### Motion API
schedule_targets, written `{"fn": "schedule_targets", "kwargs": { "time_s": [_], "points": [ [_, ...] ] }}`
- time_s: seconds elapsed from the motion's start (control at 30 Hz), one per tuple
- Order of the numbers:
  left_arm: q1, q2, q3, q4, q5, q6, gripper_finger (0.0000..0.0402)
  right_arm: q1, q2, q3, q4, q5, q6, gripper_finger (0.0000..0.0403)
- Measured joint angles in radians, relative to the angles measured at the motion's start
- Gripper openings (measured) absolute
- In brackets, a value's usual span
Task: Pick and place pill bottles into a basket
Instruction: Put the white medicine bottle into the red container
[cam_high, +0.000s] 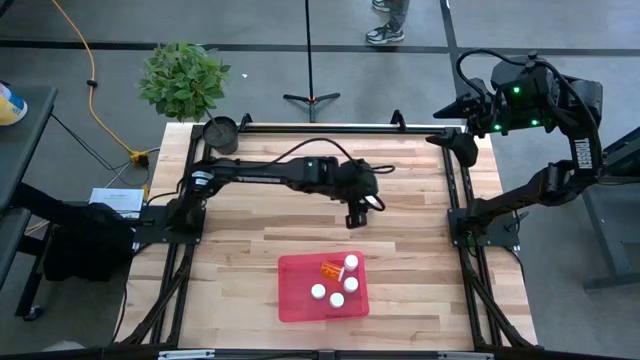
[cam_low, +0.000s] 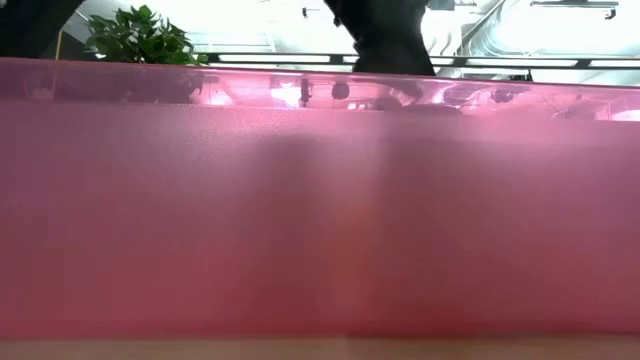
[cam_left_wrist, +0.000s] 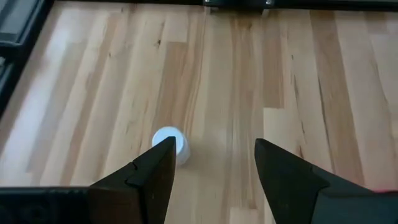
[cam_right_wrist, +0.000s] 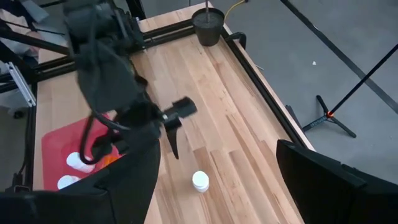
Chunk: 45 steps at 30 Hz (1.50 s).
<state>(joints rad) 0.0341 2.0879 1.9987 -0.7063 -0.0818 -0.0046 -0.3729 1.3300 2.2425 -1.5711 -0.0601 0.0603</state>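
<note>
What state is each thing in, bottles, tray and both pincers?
Red tray: holds five bottles.
Orange bottle: lying in the tray.
Four white bottles: upright in the tray.
Loose white bottle: upright on the table, unheld.
Left pincer: open, over the loose white bottle.
Right pincer: open, raised at the back corner.

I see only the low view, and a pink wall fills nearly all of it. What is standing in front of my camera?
Observer: That is the side wall of the red basket, which lies near the table's front edge.
Operator: How many pill bottles are inside it?
Observer: Five: the orange bottle and four white bottles.
Operator: Is any bottle outside it?
Observer: Yes. One loose white bottle stands on the bare wood beside a fingertip of the open left gripper, not between its fingers.
</note>
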Motion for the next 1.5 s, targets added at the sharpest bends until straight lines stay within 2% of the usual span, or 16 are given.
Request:
{"fn": "schedule_targets", "kwargs": {
  "time_s": [0.27, 0.33, 0.53, 0.8, 0.93, 1.17, 1.23, 1.37, 1.5],
  "points": [
    [0.035, 0.074, -0.001, -0.031, 0.082, -0.008, 0.0251, 0.0, 0.0, 0.0, 0.0, 0.005, -0.041, 0.0312],
    [0.036, 0.083, -0.001, -0.03, 0.069, -0.002, 0.025, 0.0, 0.0, 0.0, 0.0, 0.011, -0.043, 0.0312],
    [0.031, 0.087, -0.001, 0.015, -0.055, 0.002, 0.025, 0.0, 0.0, 0.0, 0.0, 0.025, -0.068, 0.0312],
    [0.039, 0.087, -0.001, 0.001, -0.013, -0.055, 0.0252, 0.0, 0.0, 0.0, 0.0, 0.027, -0.088, 0.0312],
    [0.038, 0.087, -0.001, 0.009, -0.013, -0.049, 0.0285, 0.0, 0.0, 0.0, 0.0, 0.027, -0.093, 0.0312],
    [0.038, 0.087, -0.001, 0.051, -0.065, -0.052, 0.039, 0.0, 0.0, 0.0, 0.0, 0.029, -0.095, 0.0312],
    [0.038, 0.087, -0.001, 0.052, -0.061, -0.052, 0.0393, 0.0, 0.0, 0.0, 0.0, 0.03, -0.096, 0.0312],
    [0.044, 0.09, -0.001, 0.051, -0.055, -0.033, 0.037, 0.0, 0.0, 0.0, 0.0, 0.03, -0.104, 0.0312],
    [0.059, 0.114, -0.002, 0.038, 0.028, -0.037, 0.0365, 0.0, 0.0, 0.0, 0.0, 0.031, -0.111, 0.0312]
  ]
}}
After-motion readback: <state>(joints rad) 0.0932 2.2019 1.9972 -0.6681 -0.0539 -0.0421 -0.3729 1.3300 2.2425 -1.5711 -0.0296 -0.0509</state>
